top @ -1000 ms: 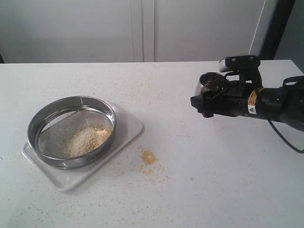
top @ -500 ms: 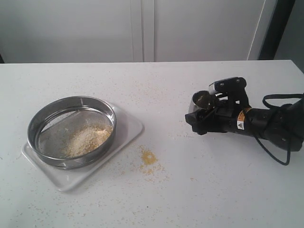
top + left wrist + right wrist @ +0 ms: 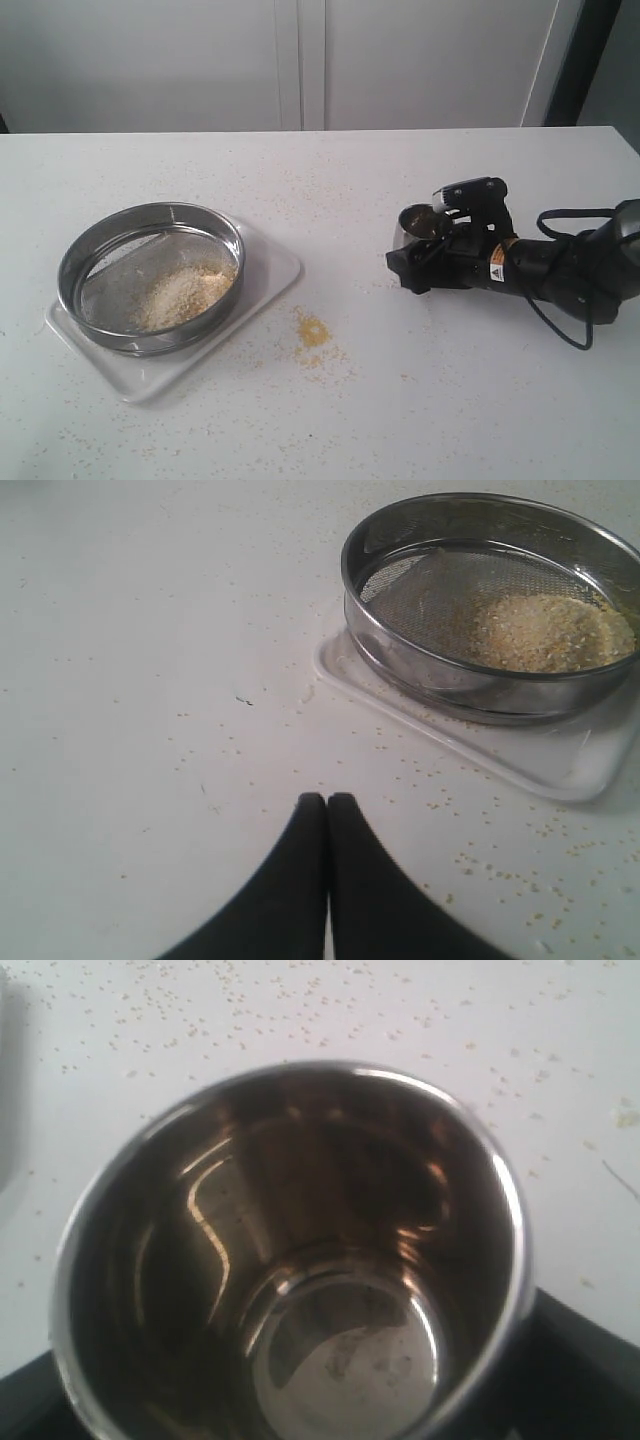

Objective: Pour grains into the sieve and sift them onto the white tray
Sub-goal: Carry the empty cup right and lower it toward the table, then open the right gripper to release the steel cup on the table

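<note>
The sieve [image 3: 150, 275] sits on the white tray [image 3: 270, 270] at the left of the table, with a heap of beige grains [image 3: 185, 295] on its mesh. The left wrist view shows the same sieve [image 3: 400, 630], grains [image 3: 545, 630] and tray [image 3: 560, 775] ahead of my left gripper [image 3: 327, 802], which is shut and empty. My right gripper [image 3: 412, 262] is shut on a small steel cup [image 3: 417, 225], low over the table at the right. The cup [image 3: 290, 1260] looks empty and fills the right wrist view; the fingers are hidden.
A small pile of spilled yellow grains [image 3: 312, 332] lies on the table between tray and cup. Loose granules are scattered over the white tabletop. A pale wall panel stands behind the table's far edge.
My right arm has come down and slightly left with the cup, from well above the table to just over its surface. Sieve, tray and spill have not moved.
</note>
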You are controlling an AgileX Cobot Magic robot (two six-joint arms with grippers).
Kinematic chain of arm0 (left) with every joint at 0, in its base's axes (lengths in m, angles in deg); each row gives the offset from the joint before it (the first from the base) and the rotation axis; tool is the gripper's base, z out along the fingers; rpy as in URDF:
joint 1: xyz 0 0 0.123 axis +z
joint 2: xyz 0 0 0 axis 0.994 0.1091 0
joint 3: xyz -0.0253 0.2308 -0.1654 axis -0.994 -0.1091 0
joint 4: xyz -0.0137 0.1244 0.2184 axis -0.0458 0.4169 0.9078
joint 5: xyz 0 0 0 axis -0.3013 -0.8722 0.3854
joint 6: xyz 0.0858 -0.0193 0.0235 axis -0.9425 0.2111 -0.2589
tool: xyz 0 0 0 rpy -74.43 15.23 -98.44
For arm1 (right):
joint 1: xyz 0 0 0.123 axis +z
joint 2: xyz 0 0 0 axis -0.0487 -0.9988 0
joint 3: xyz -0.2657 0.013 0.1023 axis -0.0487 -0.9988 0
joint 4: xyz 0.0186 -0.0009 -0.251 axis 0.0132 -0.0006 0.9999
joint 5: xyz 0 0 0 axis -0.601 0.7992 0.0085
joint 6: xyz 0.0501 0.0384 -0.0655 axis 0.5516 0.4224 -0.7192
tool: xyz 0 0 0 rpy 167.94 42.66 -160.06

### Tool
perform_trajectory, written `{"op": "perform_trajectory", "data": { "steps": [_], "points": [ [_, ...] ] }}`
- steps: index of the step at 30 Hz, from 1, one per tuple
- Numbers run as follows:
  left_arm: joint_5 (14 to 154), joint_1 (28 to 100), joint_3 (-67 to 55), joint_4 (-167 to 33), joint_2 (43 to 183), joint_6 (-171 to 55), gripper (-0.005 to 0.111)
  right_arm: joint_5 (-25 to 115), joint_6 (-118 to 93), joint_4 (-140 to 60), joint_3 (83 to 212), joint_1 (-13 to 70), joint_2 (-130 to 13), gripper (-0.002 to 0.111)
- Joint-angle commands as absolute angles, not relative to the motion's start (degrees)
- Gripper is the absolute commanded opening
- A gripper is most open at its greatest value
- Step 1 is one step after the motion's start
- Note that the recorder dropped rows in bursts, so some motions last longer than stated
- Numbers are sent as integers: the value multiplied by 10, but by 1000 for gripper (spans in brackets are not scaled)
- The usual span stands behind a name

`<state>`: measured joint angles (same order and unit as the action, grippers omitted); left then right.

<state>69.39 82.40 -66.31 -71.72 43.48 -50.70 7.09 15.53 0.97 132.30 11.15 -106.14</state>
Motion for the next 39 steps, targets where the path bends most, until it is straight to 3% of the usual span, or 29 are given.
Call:
{"op": "perform_trajectory", "data": {
  "steps": [1, 4, 10, 12, 22, 28, 33, 39],
  "points": [
    [695, 825, -666, -721, 432, -507, 0, 86, 149, 5, 1326, 108, -1067, 2],
    [695, 825, -666, -721, 432, -507, 0, 98, 149, 6, 1326, 108, -1068, 19],
    [695, 825, -666, -721, 432, -507, 0, 94, 151, -9, 1327, 108, -1068, 69],
    [695, 825, -666, -721, 432, -507, 0, 108, 151, -12, 1327, 108, -1063, 78],
    [695, 825, -666, -721, 432, -507, 0, 138, 167, 8, 1327, 108, -984, 78],
    [695, 825, -666, -721, 432, -507, 0, 157, 298, 97, 1327, 108, -910, 78],
    [695, 825, -666, -721, 432, -507, 0, 226, 320, 181, 1327, 108, -833, 62],
    [695, 825, -666, -721, 432, -507, 0, 293, 440, 307, 1313, 108, -738, 30]
  ]
}}
